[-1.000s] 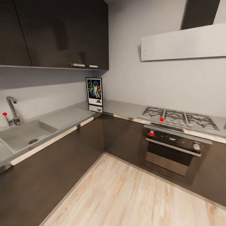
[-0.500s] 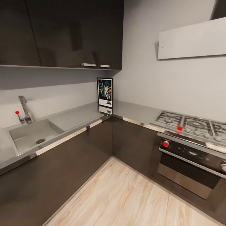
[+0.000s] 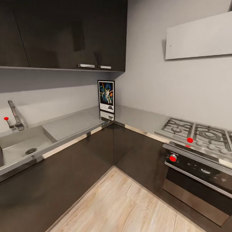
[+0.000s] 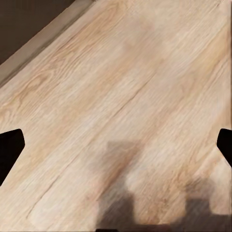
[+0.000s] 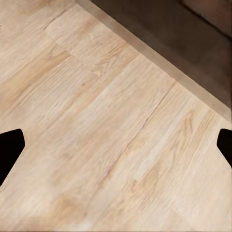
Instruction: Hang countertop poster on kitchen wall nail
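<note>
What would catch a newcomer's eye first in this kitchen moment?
The colourful poster stands upright in the inner corner of the pale grey kitchen countertop, below the dark wall cabinets. Bright red knobs mark the stove at the right, and another red dot sits beside the faucet.

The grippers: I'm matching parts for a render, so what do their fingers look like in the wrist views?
Little shows. In each wrist view the fingers are flat black wedges with angled, pointed tips, poking in from opposite edges over the wood floor: the left gripper and the right gripper look alike. No cables, markings or pads can be made out on them.
</note>
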`<state>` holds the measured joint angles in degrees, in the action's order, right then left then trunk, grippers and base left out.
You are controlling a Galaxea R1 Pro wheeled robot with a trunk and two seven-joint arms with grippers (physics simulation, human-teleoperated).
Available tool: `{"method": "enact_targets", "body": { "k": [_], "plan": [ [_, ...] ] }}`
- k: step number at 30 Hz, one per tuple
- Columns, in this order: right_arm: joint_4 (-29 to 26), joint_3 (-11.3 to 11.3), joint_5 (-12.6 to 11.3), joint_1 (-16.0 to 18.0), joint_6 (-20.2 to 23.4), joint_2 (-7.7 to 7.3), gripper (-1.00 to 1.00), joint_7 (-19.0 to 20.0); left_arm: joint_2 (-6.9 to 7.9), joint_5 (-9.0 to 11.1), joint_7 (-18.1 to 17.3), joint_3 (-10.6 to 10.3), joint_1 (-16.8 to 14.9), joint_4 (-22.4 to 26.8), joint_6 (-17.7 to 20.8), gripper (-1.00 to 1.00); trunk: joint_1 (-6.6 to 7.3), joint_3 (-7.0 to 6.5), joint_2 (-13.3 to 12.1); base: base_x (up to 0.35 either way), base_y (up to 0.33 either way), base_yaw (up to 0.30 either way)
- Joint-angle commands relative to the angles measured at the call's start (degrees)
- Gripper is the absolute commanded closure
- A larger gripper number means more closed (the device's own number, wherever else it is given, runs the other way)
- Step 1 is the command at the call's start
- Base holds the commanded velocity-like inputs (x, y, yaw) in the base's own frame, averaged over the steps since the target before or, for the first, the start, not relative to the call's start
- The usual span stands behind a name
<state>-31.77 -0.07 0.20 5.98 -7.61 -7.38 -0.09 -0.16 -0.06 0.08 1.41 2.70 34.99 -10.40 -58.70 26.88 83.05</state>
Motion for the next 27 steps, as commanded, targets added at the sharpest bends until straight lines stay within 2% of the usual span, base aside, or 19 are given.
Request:
{"method": "enact_targets", "body": {
  "k": [1, 3, 4, 5, 7, 8, 9, 11, 12, 14, 15, 16, 18, 19, 20, 22, 24, 25, 27],
  "plan": [
    [-4.3, 0.3, 0.1, 0.2, 0.0, 0.80, -1.00, 0.0, -0.02, 0.0, 0.0, 0.1, 0.0, 0.1, -0.1, -1.00, -0.03, 0.05, 0.0, 0.280, -0.212, 0.001],
    [-7.9, 0.5, 0.2, 0.2, 0.1, 1.70, -1.00, 0.0, -0.02, 0.0, 0.0, 0.1, 0.0, 0.1, -0.1, -1.00, -0.03, 0.05, 0.0, 0.270, -0.202, 0.001],
    [-13.9, 0.9, 0.2, 0.3, 0.7, 2.84, -1.00, 0.0, 0.01, 0.1, 0.0, 0.2, 0.0, 0.1, -0.1, -1.00, -0.03, 0.05, 0.0, 0.186, -0.141, 0.000],
    [-15.9, 1.0, 0.2, 0.3, 1.0, 3.31, -1.00, 0.0, 0.02, 0.1, 0.0, 0.2, 0.0, 0.1, -0.1, -1.00, -0.03, 0.05, 0.0, 0.149, -0.113, 0.000],
    [-22.4, 1.5, 0.2, 0.4, 2.6, 5.27, -1.00, 0.0, 0.04, 0.1, 0.0, 0.3, 0.0, 0.1, -0.1, -1.00, -0.03, 0.05, 0.0, 0.086, -0.065, 0.000],
    [-26.8, 2.3, 0.2, 0.5, 4.8, 6.83, -1.00, -0.2, 0.05, 0.1, 0.0, 0.6, 0.0, 0.1, -0.1, -1.00, -0.03, 0.05, 0.0, 0.049, -0.037, 0.000],
    [-28.9, 2.7, 0.3, 0.6, 6.2, 7.55, -1.00, -0.2, 0.05, 0.2, 0.0, 0.9, 0.0, 0.1, -0.1, -1.00, -0.03, 0.05, 0.0, 0.039, -0.030, 0.000],
    [-33.1, 3.4, 0.3, 1.2, 9.6, 8.71, -1.00, -0.4, 0.06, 0.2, -0.1, 2.3, 0.0, 0.1, -0.1, -1.00, -0.03, 0.05, 0.0, 0.028, -0.021, 0.000],
    [-36.7, 4.0, 0.3, 2.4, 13.4, 9.50, -1.00, -0.8, 0.06, 0.6, -0.2, 4.7, 0.0, 0.1, -0.1, -1.00, -0.03, 0.05, 0.0, 0.016, -0.012, 0.000],
    [-40.7, 6.6, 0.1, 8.3, 20.7, 10.51, -1.00, -1.3, 0.02, 1.8, -0.8, 10.9, 0.0, 0.1, -0.3, -1.00, -0.03, 0.05, 0.0, 0.008, -0.006, 0.000],
    [-41.1, 7.3, 0.1, 10.2, 22.2, 10.69, -1.00, -1.4, 0.02, 1.9, -1.1, 12.1, 0.0, 0.1, -0.3, -1.00, -0.03, 0.05, 0.0, 0.005, -0.004, 0.000],
    [-41.5, 8.6, -0.1, 13.9, 24.7, 11.17, -1.00, -1.5, 0.00, 2.2, -1.8, 13.9, 0.0, 0.1, -0.3, -1.00, -0.03, 0.05, 0.0, 0.003, -0.003, 0.000],
    [-41.5, 9.4, -0.1, 17.4, 26.5, 11.81, -1.00, -1.6, 0.00, 2.4, -2.4, 15.1, 0.0, 0.1, -0.3, -1.00, -0.03, 0.05, 0.0, 0.002, -0.002, 0.000],
    [-41.3, 10.0, -0.1, 21.0, 28.2, 12.58, -1.00, -1.6, -0.01, 2.5, -2.9, 15.9, 0.0, 0.1, -0.3, -1.00, -0.03, 0.05, 0.0, 0.001, -0.001, 0.000],
    [-41.1, 10.2, -0.1, 22.8, 29.1, 12.91, -1.00, -1.7, -0.01, 2.5, -3.1, 16.2, 0.0, 0.1, -0.4, -1.00, -0.03, 0.05, 0.0, 0.001, -0.001, 0.000],
    [-38.3, 10.7, -0.2, 29.7, 33.4, 13.84, -1.00, -1.7, -0.01, 2.6, -3.5, 17.0, 0.0, 0.2, -0.4, -1.00, -0.03, 0.05, 0.0, 0.000, 0.000, 0.000],
    [-35.9, 10.8, -0.3, 33.2, 34.9, 14.08, -1.00, -1.7, 0.00, 2.7, -3.6, 17.2, 0.0, 0.2, -0.4, -1.00, -0.03, 0.05, 0.0, 0.000, 0.000, 0.000],
    [-33.4, 10.9, -0.4, 36.5, 36.0, 14.23, -1.00, -1.6, 0.01, 2.7, -3.7, 17.4, 0.0, 0.2, -0.4, -1.00, -0.03, 0.05, 0.0, 0.000, 0.000, 0.000],
    [-31.5, 11.0, -0.5, 39.3, 36.7, 14.33, -1.00, -1.6, 0.00, 2.7, -3.7, 17.5, 0.0, 0.2, -0.4, -1.00, -0.03, 0.05, 0.0, 0.000, 0.000, 0.000]
  ]
}}
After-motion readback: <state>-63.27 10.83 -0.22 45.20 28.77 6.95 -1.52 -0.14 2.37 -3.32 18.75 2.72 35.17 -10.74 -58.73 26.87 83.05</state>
